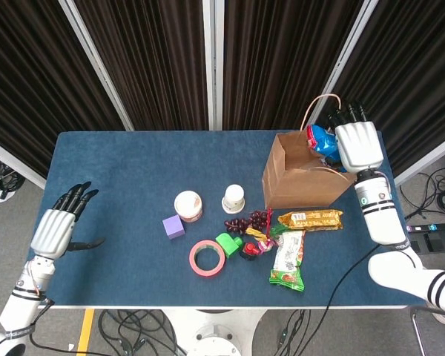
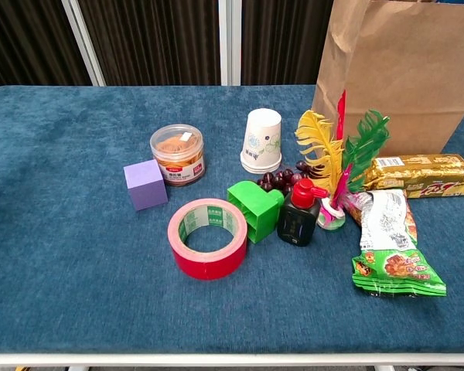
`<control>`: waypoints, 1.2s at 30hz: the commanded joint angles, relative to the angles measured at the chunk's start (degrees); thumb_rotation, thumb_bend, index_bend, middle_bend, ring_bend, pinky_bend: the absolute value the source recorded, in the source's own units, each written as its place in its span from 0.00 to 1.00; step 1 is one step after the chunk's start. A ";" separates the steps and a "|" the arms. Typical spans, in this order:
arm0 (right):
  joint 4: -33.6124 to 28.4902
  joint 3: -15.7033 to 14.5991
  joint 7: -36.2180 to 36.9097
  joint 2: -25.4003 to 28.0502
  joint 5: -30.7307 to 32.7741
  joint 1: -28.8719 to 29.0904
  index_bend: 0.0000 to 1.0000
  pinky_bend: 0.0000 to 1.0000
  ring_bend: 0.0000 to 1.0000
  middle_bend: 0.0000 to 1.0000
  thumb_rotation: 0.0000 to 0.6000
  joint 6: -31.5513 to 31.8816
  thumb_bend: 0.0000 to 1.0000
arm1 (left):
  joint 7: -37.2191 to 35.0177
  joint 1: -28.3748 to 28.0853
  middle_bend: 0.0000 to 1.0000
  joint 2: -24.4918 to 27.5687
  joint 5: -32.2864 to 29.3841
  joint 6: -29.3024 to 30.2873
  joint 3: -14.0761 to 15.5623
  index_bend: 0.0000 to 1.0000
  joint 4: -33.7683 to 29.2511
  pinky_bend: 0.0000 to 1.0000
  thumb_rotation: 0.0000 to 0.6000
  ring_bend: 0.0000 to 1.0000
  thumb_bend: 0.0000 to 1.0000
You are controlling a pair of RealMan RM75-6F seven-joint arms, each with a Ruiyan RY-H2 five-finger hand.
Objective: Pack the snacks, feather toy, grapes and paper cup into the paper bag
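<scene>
With green snack [image 2: 395, 255], gold snack [image 2: 421, 174], feather toy [image 2: 336, 166], grapes [image 2: 278, 180] and paper cup [image 2: 261, 140] waiting on the tabletop [image 2: 69, 255], let your right robot hand [image 1: 358, 144] release the blue snack [image 1: 320, 138] into the paper bag [image 1: 305, 176]; left robot hand [image 1: 55, 228] idles released.

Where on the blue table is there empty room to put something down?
The table is bare all along its left side, from the purple cube and snack jar to the edge, and behind the paper cup. It is crowded from the red tape roll rightward to the paper bag.
</scene>
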 commanded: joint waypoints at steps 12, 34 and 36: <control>-10.00 5.02 4.76 6.25 -4.72 -1.55 0.15 0.01 0.00 0.15 1.00 8.29 0.00 | 1.01 -0.45 0.14 0.17 0.03 -0.07 -0.45 0.16 -1.05 0.18 0.81 0.05 0.15; -31.81 -7.48 -1.43 10.52 -25.50 -9.69 0.19 0.05 0.00 0.21 1.00 12.84 0.00 | 3.06 -0.61 0.14 0.73 -0.16 0.15 -0.72 0.16 -3.06 0.18 0.87 0.05 0.15; -31.64 -9.66 -2.63 10.22 -25.94 -10.77 0.19 0.06 0.00 0.20 1.00 12.19 0.00 | 2.93 -0.57 0.14 0.75 -0.18 0.24 -0.76 0.16 -3.02 0.18 0.88 0.05 0.15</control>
